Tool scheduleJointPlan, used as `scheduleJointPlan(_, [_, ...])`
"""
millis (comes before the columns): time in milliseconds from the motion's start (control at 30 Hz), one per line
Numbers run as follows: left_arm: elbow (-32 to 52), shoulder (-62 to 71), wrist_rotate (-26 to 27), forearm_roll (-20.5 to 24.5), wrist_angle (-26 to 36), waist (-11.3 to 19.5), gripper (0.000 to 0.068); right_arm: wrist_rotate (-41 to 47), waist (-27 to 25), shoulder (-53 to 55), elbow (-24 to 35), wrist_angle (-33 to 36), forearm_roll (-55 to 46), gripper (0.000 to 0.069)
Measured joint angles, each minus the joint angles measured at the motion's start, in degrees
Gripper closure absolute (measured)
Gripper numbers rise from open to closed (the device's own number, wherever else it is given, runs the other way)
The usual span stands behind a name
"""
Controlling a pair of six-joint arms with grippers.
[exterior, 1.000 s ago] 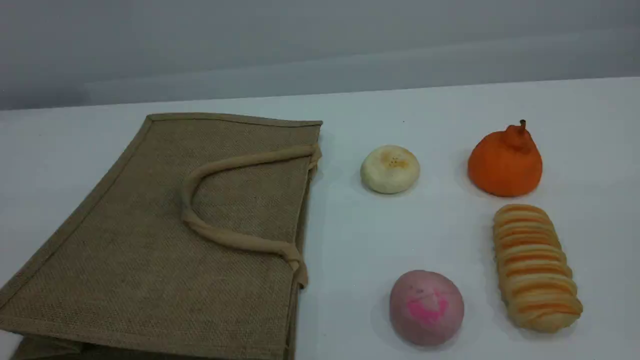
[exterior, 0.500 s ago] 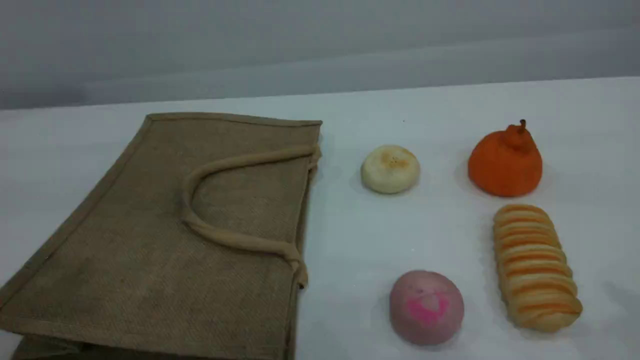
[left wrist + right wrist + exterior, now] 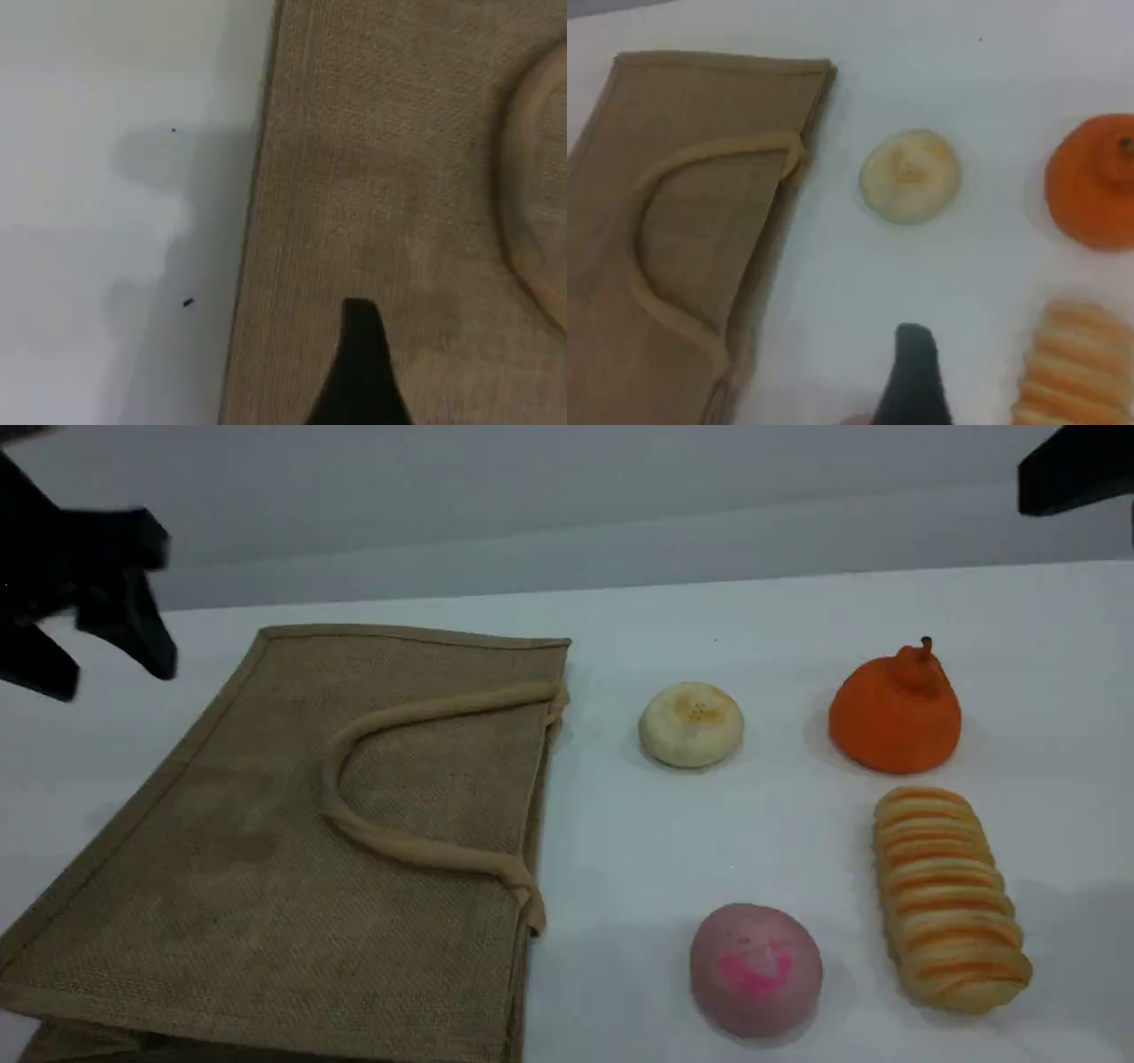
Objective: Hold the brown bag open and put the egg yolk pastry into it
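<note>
The brown bag (image 3: pixel 266 868) lies flat on the left of the white table, its mouth edge facing right, with a beige loop handle (image 3: pixel 416 850) resting on top. The egg yolk pastry (image 3: pixel 691 724) sits on the table just right of the bag and apart from it. My left gripper (image 3: pixel 111 677) hovers open above the bag's far left corner. In the left wrist view its fingertip (image 3: pixel 359 363) hangs over the bag (image 3: pixel 399 177) near its bound edge. Only a black part of my right gripper (image 3: pixel 1076 469) shows at the top right. Its fingertip (image 3: pixel 914 372) stands bare, short of the pastry (image 3: pixel 910 175).
An orange pear-shaped fruit (image 3: pixel 895 713) stands right of the pastry. A long striped loaf (image 3: pixel 948 899) lies in front of the fruit. A pink-marked round bun (image 3: pixel 755 970) sits near the front, right of the bag's corner. The table's far edge runs behind the bag.
Both arms have come into the scene view from the top, the left one above the bag's far left corner, the right one at the top right. Bag and food have not moved.
</note>
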Motion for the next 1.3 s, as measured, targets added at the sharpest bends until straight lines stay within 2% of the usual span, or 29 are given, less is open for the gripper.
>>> scheduleJointPlan(167, [-3.3,6.1,1.2,-3.1,0.2,-1.2,0.0185,-4.7,0.0,3.7,-2.0,0.0,4.8,0.0194])
scheduleJointPlan(333, [-6.0,10.9,1.6,-3.2,-1.8,-4.3,0.0185,-6.6,0.0,6.6,-3.2,0.1,6.9,0.0194])
scheduleJointPlan(500, [-8.7,16.4,1.1,-3.3,-2.4,-4.7,0.0185,-7.2,0.0,7.3,-4.0,0.3,7.1,0.0194])
scheduleJointPlan(700, [-11.9,21.9,1.1,-6.1,-2.2,-4.7,0.0185,-7.2,0.0,7.3,-4.0,0.3,7.1,0.0194])
scheduleJointPlan(867, [-14.2,23.9,1.1,-6.2,-2.1,-4.9,0.0185,-7.3,0.0,7.5,-4.0,0.4,7.1,0.0194])
scheduleJointPlan(1000, [-15.5,24.9,1.1,-6.3,-2.1,-6.4,0.0185,-7.3,0.0,7.8,-4.0,0.4,7.1,0.0194])
scheduleJointPlan(1100, [-16.3,26.2,1.1,-5.7,-2.1,-7.7,0.0187,-7.3,0.0,7.8,-4.0,0.4,7.1,0.0194])
scheduleJointPlan(1300, [-16.5,28.3,-0.3,-4.0,-2.2,-8.0,0.0209,-7.2,0.0,7.8,-4.0,0.4,7.1,0.0194])
